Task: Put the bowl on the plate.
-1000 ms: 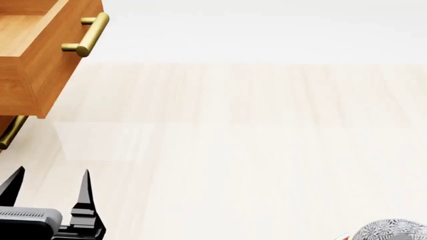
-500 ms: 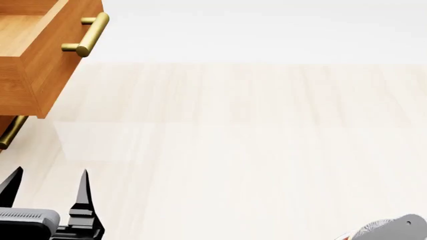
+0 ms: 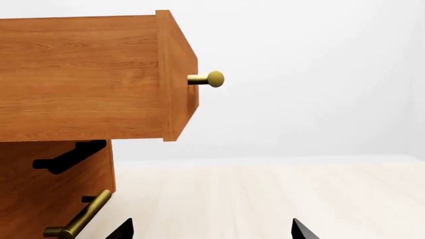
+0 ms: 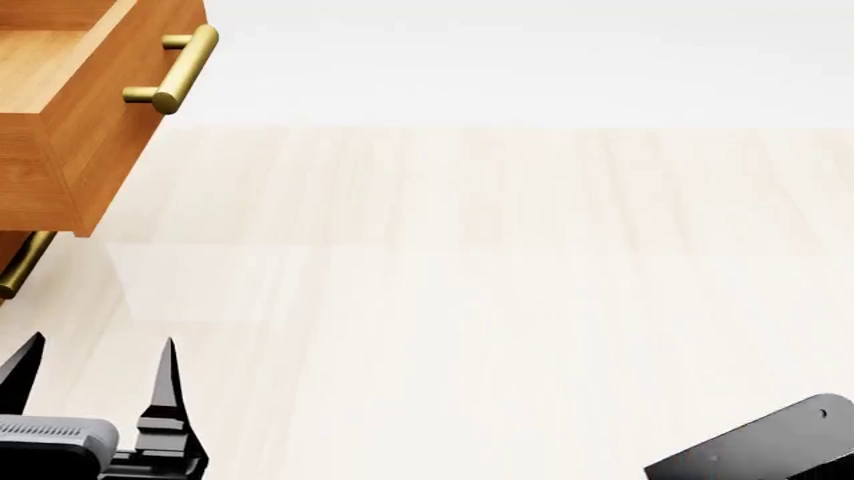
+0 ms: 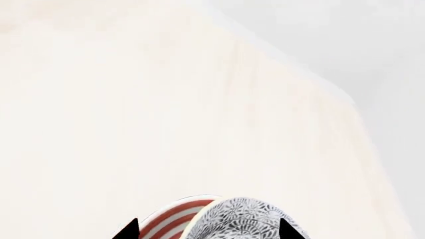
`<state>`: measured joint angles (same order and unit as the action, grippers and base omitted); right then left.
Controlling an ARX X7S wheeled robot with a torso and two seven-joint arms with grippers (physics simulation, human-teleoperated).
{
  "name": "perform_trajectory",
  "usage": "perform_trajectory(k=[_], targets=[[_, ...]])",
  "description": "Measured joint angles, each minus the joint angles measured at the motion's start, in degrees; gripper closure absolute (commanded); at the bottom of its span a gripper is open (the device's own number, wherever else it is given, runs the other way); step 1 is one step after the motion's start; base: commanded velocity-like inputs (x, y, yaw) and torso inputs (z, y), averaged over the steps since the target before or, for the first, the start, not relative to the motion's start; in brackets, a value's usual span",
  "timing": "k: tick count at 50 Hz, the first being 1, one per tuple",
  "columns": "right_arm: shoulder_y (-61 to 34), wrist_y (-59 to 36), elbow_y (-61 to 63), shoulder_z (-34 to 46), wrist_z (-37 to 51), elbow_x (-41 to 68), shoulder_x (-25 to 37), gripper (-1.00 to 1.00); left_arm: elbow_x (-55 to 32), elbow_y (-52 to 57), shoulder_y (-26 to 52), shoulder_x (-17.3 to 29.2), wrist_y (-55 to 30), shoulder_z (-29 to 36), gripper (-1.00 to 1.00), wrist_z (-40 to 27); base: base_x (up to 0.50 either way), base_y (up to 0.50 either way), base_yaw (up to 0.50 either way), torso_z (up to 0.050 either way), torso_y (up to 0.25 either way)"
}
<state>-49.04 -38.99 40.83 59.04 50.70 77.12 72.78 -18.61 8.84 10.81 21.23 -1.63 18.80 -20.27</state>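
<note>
In the right wrist view the bowl (image 5: 242, 219), white with a grey-black lace pattern, shows at the frame's edge. It overlaps the plate (image 5: 166, 221), whose red-ringed rim peeks out beside it. I cannot tell whether the bowl rests on the plate. My right gripper (image 5: 209, 231) is open, its two black fingertips (image 5: 129, 231) standing wide on either side of the bowl's near part. In the head view only a dark link of the right arm (image 4: 761, 450) shows, and it hides bowl and plate. My left gripper (image 4: 103, 345) (image 3: 212, 231) is open with nothing between its fingers.
A wooden cabinet with a pulled-out drawer (image 4: 80, 120) stands at the far left, its brass handle (image 4: 180, 65) jutting out; a lower handle (image 3: 79, 219) is close to the left gripper. The pale wooden tabletop (image 4: 467, 280) ends at an edge (image 5: 299, 64) beyond the bowl.
In the head view the bowl at the lower right corner has vanished behind the dark right arm, which moved in over it. The left gripper has barely shifted.
</note>
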Motion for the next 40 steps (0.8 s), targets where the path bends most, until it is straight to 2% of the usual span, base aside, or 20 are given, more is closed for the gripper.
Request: perform_trajectory(k=[40], targets=[[-3.4, 3.1, 8.1, -3.8, 2.6, -7.8, -0.2, -1.00, -0.1, 0.7, 0.2, 0.4, -0.4, 0.5, -1.00, -0.6, 0.00, 0.00, 0.00, 0.000, 0.000]])
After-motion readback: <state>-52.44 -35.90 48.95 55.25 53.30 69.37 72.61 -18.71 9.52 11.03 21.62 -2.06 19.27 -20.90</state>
